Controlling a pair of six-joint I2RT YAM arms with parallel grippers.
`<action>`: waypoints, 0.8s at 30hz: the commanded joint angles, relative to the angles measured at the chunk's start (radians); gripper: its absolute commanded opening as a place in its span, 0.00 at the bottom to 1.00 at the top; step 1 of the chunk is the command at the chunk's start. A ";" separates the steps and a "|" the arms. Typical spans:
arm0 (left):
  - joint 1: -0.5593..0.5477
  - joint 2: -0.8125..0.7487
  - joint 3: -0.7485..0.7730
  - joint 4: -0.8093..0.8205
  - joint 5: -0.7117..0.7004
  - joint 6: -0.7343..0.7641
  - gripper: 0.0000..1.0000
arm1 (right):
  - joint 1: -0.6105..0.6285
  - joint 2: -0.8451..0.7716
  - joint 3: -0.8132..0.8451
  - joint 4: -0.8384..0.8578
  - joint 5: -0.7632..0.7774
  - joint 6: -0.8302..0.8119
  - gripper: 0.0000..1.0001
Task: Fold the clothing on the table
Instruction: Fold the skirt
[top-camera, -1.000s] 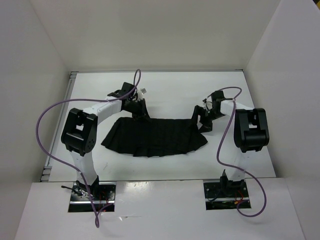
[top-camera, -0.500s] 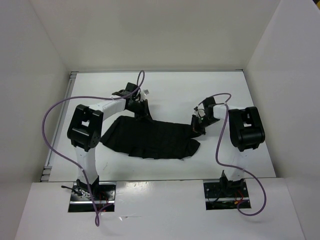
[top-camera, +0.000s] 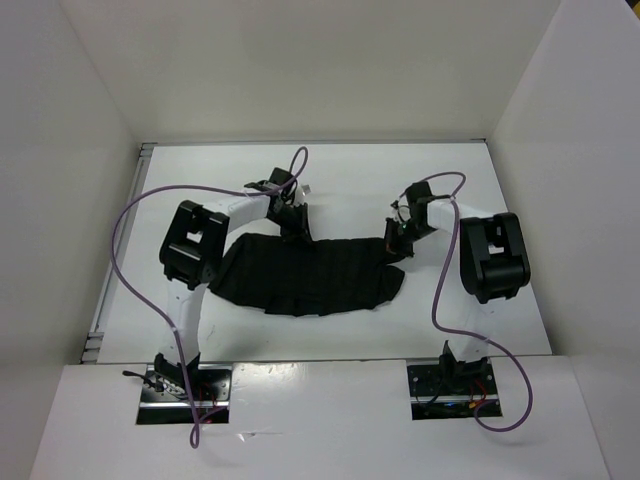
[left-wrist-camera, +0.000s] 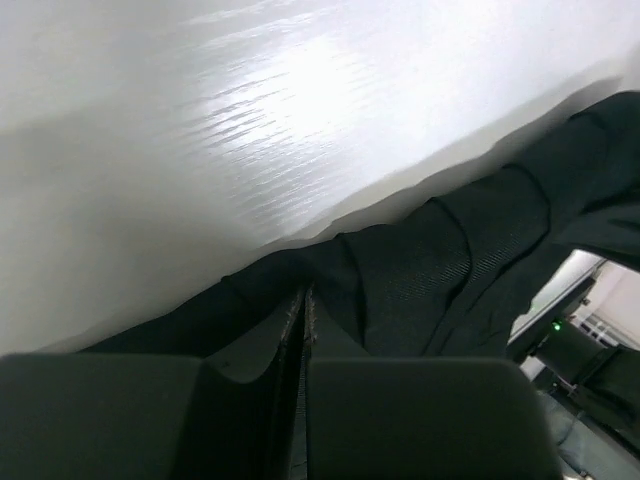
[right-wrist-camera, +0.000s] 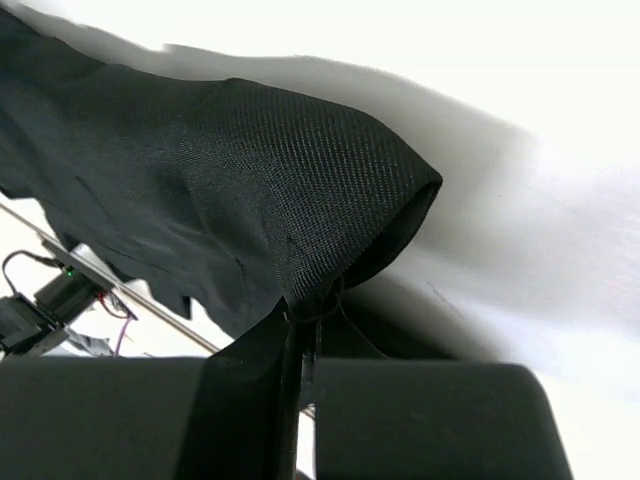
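Observation:
The black ridged clothing lies spread across the middle of the white table. My left gripper is near the middle of its far edge, shut on the fabric edge. At the far right corner my right gripper is shut on a pinched fold of the clothing, which bulges up off the table there. In both wrist views the jaws stand pressed together with cloth between them.
White walls enclose the table on three sides. A metal edge strip runs along the table's left side. Purple cables loop from both arms. The arm bases sit at the near edge.
My right gripper closed on the clothing's far right corner. Both arms shifted a little toward the centre, and the cloth's outline bunched narrower.

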 joint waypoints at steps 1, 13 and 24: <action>-0.040 0.049 0.004 -0.009 -0.025 0.012 0.07 | -0.007 -0.079 0.112 -0.044 0.028 -0.009 0.00; -0.149 0.262 0.298 0.022 0.031 -0.106 0.07 | -0.016 -0.228 0.335 -0.156 -0.103 -0.009 0.00; -0.170 0.411 0.695 -0.137 0.029 -0.127 0.07 | 0.017 -0.251 0.326 -0.123 -0.311 0.035 0.00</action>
